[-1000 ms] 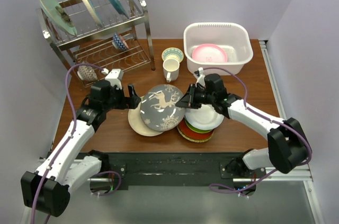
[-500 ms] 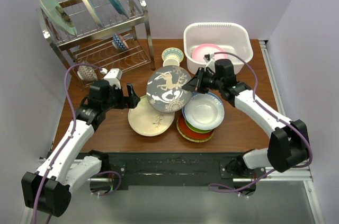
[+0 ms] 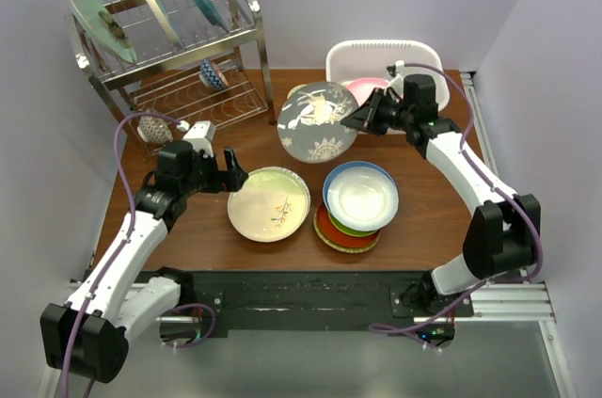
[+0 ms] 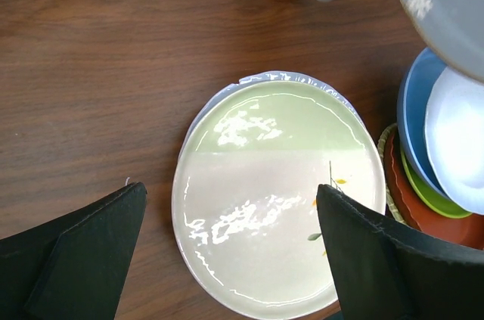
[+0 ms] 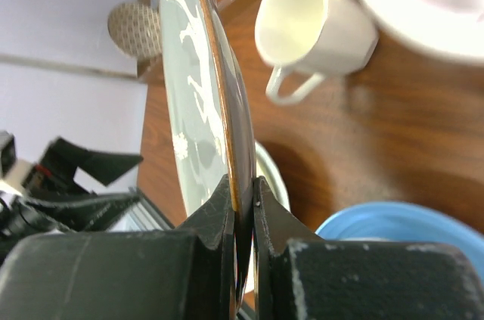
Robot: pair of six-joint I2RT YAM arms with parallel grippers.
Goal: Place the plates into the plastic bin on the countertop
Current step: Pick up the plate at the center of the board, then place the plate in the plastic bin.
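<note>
Reddish-brown wood countertop (image 3: 188,233), lavender walls on three sides, wire dish rack (image 3: 193,64) at back left, white plastic bin (image 3: 374,52) at back right.

Change over the last second: the dark deer plate (image 3: 318,121) was low over the cream twig plate (image 3: 269,203) and the stack. It is now raised and carried back-right, tilted up, with its gripped side next to the bin's near-left corner. The twig plate is fully uncovered as a result. The left arm has not moved.

Right gripper (image 5: 242,197): fingers pinched narrow on the deer plate's rim, which the wrist view shows edge-on. The plate is in the air, not yet over the bin.

Left gripper (image 3: 234,177): spread wide and holding nothing, poised at the twig plate's left edge.

Judgement: transport of the second plate is partway done. A pink plate (image 3: 360,90) already lies in the bin. The blue-rimmed plate (image 3: 360,195) tops the stack that remains.

Edges and room:
- The grip holds one rim only, so most of the plate overhangs. A swing or slip seems possible.
- The free edge hangs above the white mug (image 5: 302,25), so it should not dip there.
- The bin's rolled rim must be cleared before lowering.
- There is bare wood right of the stack and in front of the rack.
</note>
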